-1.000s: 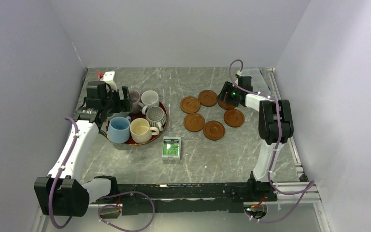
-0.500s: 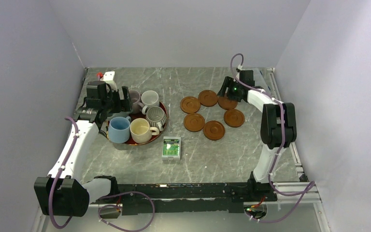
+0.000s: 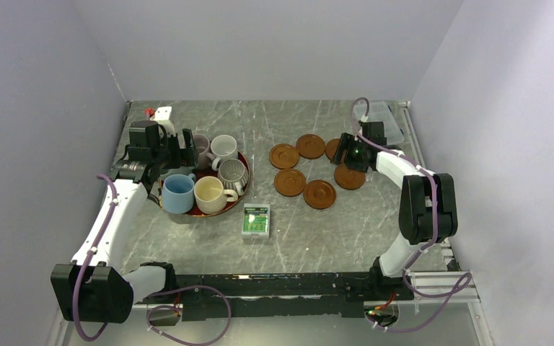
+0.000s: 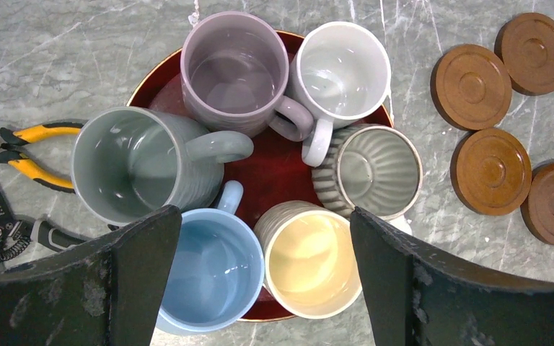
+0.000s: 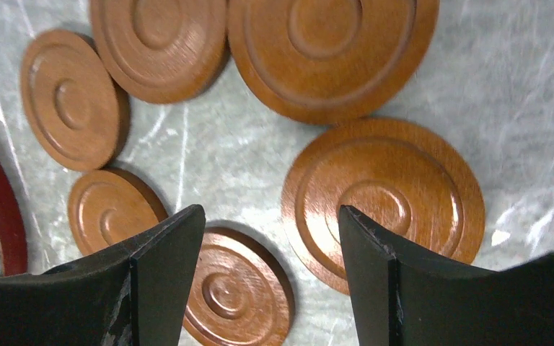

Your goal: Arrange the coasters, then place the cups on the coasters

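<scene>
Three pale lilac walls (image 3: 260,50) enclose grey marbled table (image 3: 310,231); left hand (image 4: 261,216) spread wide over mugs (image 4: 234,72) on red tray (image 4: 274,173), right hand (image 5: 268,213) apart above coasters (image 5: 382,202), holding nothing.

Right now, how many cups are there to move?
6, all on the red tray: mauve cup and white cup at the back, grey-green cup left, striped cup right, light blue cup and cream cup in front. None seems hidden.

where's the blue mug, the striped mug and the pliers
blue mug (image 4: 213,268): left wrist view, inside bottom
striped mug (image 4: 370,167): left wrist view, inside bottom
pliers (image 4: 43,132): left wrist view, upper yellow handle
</scene>
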`<action>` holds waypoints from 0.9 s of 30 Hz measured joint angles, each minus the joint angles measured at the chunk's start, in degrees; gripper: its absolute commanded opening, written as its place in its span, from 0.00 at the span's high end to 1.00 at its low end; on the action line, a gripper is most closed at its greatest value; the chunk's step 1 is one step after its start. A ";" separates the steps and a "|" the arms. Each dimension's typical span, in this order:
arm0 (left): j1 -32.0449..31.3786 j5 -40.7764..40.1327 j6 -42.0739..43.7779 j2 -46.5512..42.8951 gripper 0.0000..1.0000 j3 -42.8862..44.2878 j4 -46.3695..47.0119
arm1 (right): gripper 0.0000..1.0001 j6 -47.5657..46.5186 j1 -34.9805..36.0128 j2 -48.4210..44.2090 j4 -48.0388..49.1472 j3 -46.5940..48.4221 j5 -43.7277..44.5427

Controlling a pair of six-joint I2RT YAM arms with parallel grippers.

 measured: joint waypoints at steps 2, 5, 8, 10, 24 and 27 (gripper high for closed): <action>0.00 0.15 0.00 0.00 0.07 0.00 0.02 | 0.27 0.02 -0.13 0.00 -0.98 -0.96 -0.04; 0.00 0.31 0.00 0.00 0.07 0.00 0.00 | 0.28 0.09 -0.26 0.07 -1.33 -1.51 -0.07; 0.00 0.31 0.00 0.00 0.07 0.00 0.02 | 0.28 0.15 -0.33 0.31 -1.25 -1.51 -0.13; 0.00 0.33 0.00 0.00 0.07 0.00 0.02 | 0.28 0.17 -0.39 0.90 -1.22 -1.51 -0.26; 0.00 0.35 0.00 0.00 0.07 0.00 0.02 | 0.29 0.15 -0.48 3.34 -1.29 -2.78 -0.96; 0.00 0.35 0.00 0.00 0.07 0.00 0.02 | 0.29 0.11 -0.55 3.34 -1.27 -2.82 -1.84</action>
